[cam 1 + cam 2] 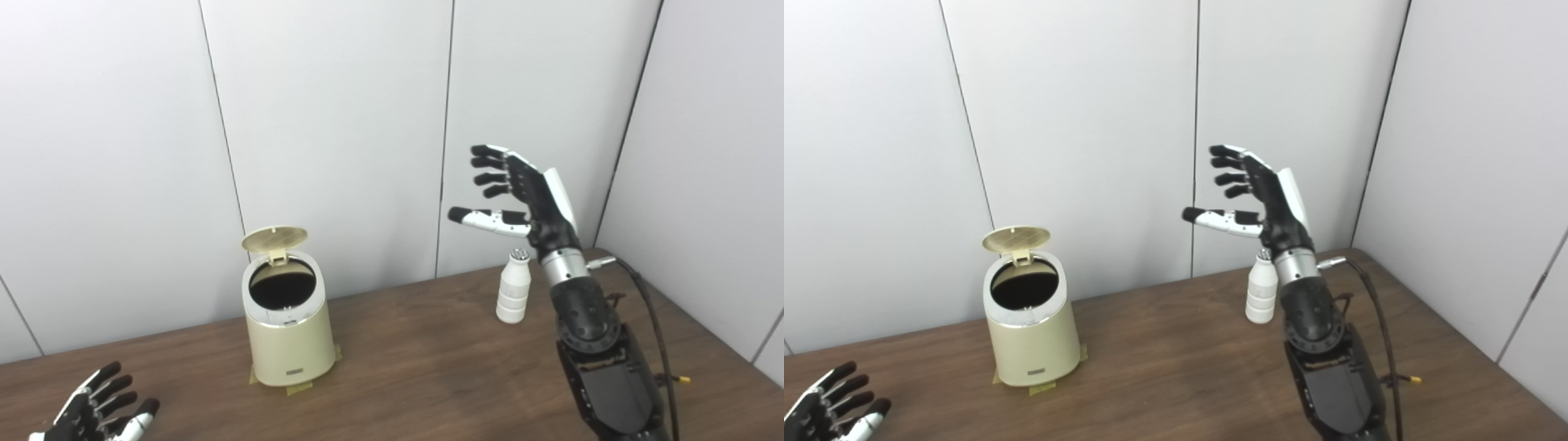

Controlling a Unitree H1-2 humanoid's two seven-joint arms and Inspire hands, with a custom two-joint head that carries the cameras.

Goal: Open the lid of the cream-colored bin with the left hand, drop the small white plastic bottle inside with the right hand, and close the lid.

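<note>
The cream-colored bin (288,324) stands on the dark wooden table (416,367), toward the table's left half and nearer the back edge than the front. Its round lid (274,239) is swung up on the rear hinge and stands open, so the dark inside shows through the top opening. Strips of tape (300,387) stick out from under the bin's base.

The small white plastic bottle (514,288) stands upright near the table's back right corner, well apart from the bin, with a silvery cap on top.

The right hand (527,196) is raised above the bottle, not touching it, with its fingers (490,164) spread apart and pointing left and the thumb held out below them; it holds nothing. Its forearm rises from the table's front right edge, passing just beside the bottle, with a black cable (649,318) trailing behind it.

The left hand (101,410) sits low at the table's front left corner, fingers apart and empty, well clear of the bin.
</note>
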